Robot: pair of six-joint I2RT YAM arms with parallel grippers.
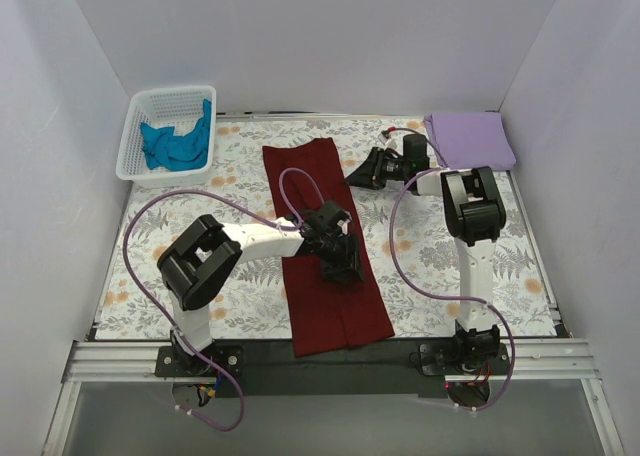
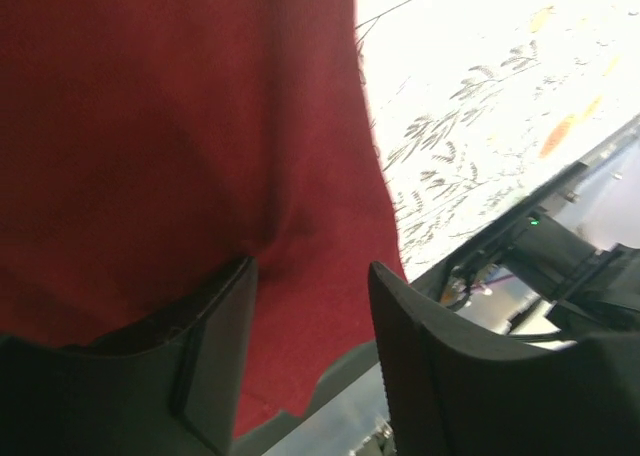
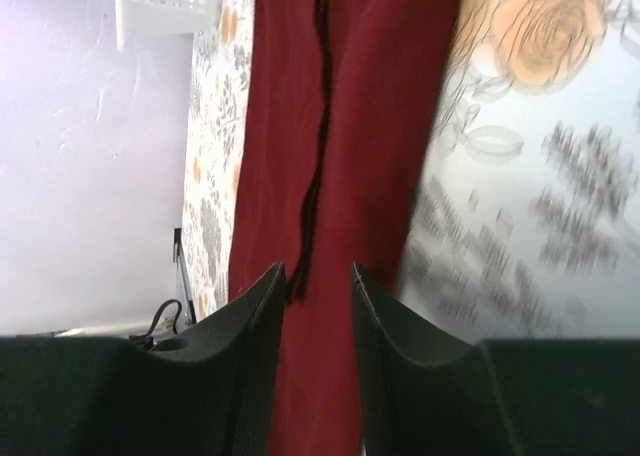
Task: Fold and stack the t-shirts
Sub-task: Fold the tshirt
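maroon t-shirt (image 1: 338,311): soft fabric, folded to a long strip, flat at centre of floral cloth (image 1: 450,256), long axis far-left to near-right. left gripper (image 2: 312,276) over its middle, jaws apart. right gripper (image 3: 316,268) by far end, jaws slightly apart, empty. lavender t-shirt (image 1: 470,139) folded far-right; teal t-shirt (image 1: 175,146) crumpled in lattice basket (image 1: 170,93). white walls (image 1: 300,36).

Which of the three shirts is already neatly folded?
The purple shirt at the far right corner: a tidy rectangle. The maroon shirt lies as a long strip; the teal shirt is crumpled in the basket.
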